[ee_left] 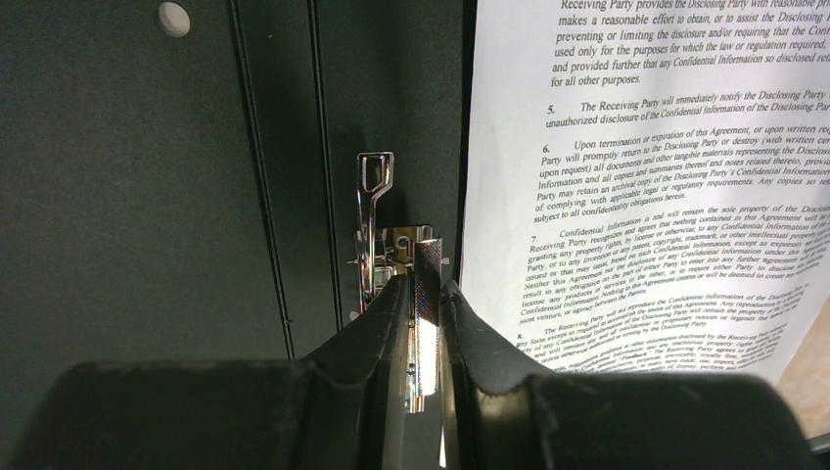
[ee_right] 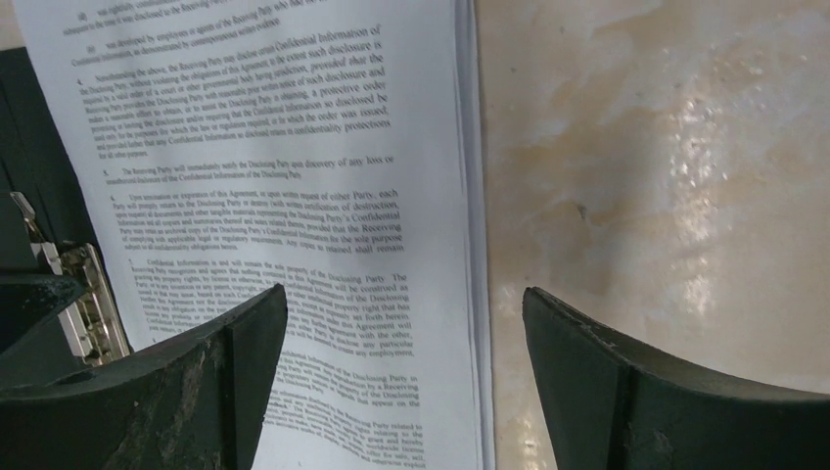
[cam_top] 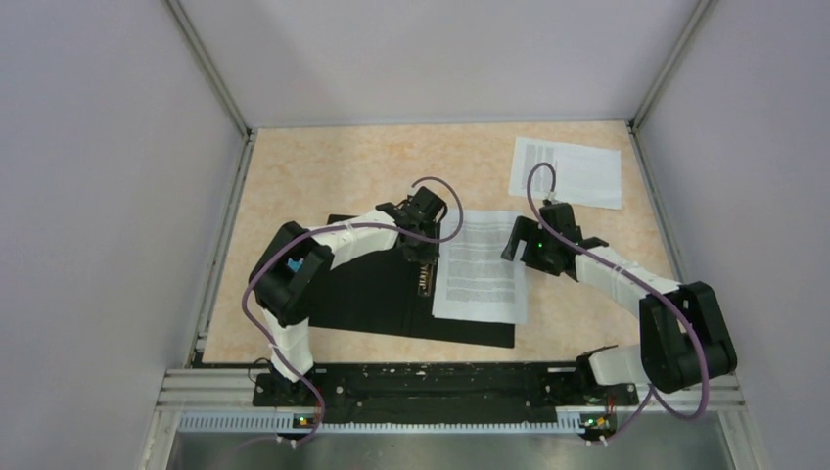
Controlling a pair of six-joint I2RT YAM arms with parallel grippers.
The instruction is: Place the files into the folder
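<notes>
The folder (cam_top: 362, 299) lies open on the table, black inside up (ee_left: 147, 196). A stack of printed files (cam_top: 482, 266) rests on its right half and overhangs the right edge. My left gripper (cam_top: 419, 253) sits at the spine, and its jaws (ee_left: 423, 284) are shut on a plate of the metal spine clip (ee_left: 426, 262), whose lever (ee_left: 375, 191) stands up beside it. My right gripper (cam_top: 517, 245) hovers open over the right edge of the files (ee_right: 294, 176). One finger is over the text and the other over bare table, with nothing held (ee_right: 404, 304).
Another printed sheet (cam_top: 566, 171) lies alone at the table's far right corner. The beige tabletop (ee_right: 666, 147) shows right of the stack. Grey walls enclose the table on three sides. The clip (ee_right: 83, 313) shows at the right wrist view's left edge.
</notes>
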